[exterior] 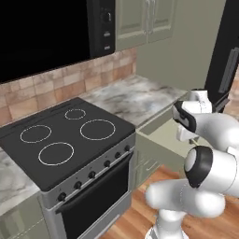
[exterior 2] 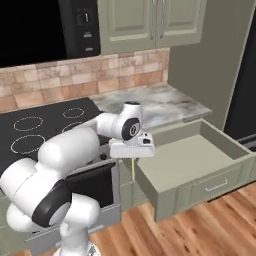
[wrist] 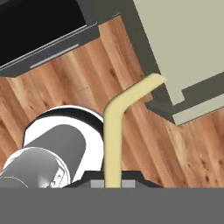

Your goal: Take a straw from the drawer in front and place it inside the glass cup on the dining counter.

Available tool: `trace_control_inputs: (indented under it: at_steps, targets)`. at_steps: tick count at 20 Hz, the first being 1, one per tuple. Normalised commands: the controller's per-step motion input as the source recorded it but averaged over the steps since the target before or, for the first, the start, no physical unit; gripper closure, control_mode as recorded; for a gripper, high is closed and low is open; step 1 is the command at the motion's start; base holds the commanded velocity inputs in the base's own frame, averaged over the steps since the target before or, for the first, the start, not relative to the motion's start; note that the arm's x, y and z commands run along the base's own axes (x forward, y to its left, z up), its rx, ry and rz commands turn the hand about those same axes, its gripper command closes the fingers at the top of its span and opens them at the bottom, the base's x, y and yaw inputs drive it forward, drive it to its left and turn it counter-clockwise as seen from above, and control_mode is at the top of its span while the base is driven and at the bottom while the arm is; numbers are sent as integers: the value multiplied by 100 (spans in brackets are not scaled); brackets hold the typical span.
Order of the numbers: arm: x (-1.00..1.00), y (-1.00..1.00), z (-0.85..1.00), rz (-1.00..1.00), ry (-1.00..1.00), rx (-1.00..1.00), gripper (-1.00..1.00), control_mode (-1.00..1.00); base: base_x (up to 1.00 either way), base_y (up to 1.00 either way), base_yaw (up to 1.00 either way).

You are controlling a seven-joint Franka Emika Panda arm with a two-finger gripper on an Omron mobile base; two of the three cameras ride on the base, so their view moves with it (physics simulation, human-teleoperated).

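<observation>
My gripper [exterior 2: 132, 157] hangs over the gap between the stove and the open drawer [exterior 2: 192, 162], shut on the straw [exterior 2: 133, 170]. The straw is a thin pale yellow stick pointing down from the fingers toward the floor. In the hand view the straw [wrist: 113, 140] rises from between the gripper's fingertips [wrist: 113, 181] and bends toward the corner of the drawer [wrist: 183, 48]. The sage-green drawer is pulled far out and its inside looks bare. In the left base view the hand [exterior: 189, 119] sits above the drawer's [exterior: 161, 135] near side. The glass cup and the dining counter are out of view.
A black stove [exterior: 65, 135] with an oven door below stands left of the drawer. A marble worktop [exterior 2: 165, 105] with tan tile backsplash lies behind it. A tall black appliance [exterior 2: 245, 100] stands at the right. Wood floor [exterior 2: 200, 225] lies below.
</observation>
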Motion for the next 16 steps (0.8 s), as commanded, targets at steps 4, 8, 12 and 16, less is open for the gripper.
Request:
trace_control_inputs:
  at_steps: [4, 8, 12, 16]
  targets:
    - [0, 0, 0, 0, 0, 0, 100, 100, -100, 49, 0]
    - [0, 0, 0, 0, 0, 0, 100, 100, -93, 33, -18]
    - [0, 0, 0, 0, 0, 0, 100, 100, -67, 3, -64]
    - [0, 0, 0, 0, 0, 0, 100, 100, -55, 0, -80]
